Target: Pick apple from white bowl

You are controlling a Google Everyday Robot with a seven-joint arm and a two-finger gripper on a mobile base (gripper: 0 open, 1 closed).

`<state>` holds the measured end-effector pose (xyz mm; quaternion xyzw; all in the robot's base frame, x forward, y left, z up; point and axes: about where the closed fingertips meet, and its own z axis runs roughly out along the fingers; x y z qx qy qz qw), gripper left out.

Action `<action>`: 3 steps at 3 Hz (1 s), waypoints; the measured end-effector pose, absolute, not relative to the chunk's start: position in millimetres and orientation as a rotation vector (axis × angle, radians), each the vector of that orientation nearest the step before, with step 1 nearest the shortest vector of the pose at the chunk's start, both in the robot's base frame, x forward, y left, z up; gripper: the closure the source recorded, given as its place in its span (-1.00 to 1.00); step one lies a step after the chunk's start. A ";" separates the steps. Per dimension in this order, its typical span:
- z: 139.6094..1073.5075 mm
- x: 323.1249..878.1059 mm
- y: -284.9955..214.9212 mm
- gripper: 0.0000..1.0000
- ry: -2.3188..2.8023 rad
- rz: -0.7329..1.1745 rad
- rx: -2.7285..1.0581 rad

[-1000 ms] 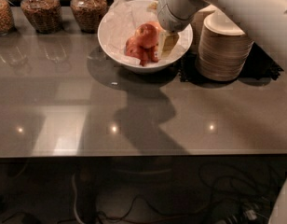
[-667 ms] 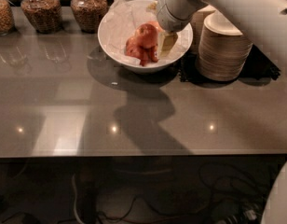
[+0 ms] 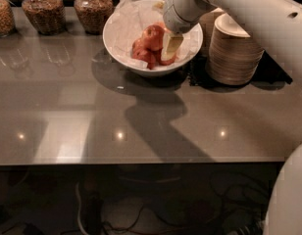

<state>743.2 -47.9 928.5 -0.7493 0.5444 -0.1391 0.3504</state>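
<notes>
Hardly anything has shifted since the earlier frames: the gripper [image 3: 166, 47] remains low inside the white bowl [image 3: 113, 26], perhaps a touch further left, and the bowl, jars and stacks sit where they were.

From the camera view, the white arm [image 3: 249, 13] reaches in from the upper right and bends down over the bowl's right half. The gripper's pale tip sits just beside a red apple [image 3: 152, 36], touching its right side; whether it is clamped on the fruit cannot be told. The apple lies on crumpled white paper [image 3: 125, 24] near the middle of the bowl, with more reddish fruit below it. The bowl stands at the back of a glossy grey table [image 3: 141, 126]. Stacked beige disposable bowls [image 3: 234, 53] stand just to its right, and three glass jars [image 3: 41, 11] of brown dry goods line the back left.
</notes>
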 end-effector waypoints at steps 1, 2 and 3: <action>926.5 748.7 -45.9 -0.68 1.415 -0.333 -1.911; 923.2 752.9 -42.9 -0.60 1.417 -0.307 -1.895; 920.7 756.3 -38.5 -0.24 1.412 -0.288 -1.894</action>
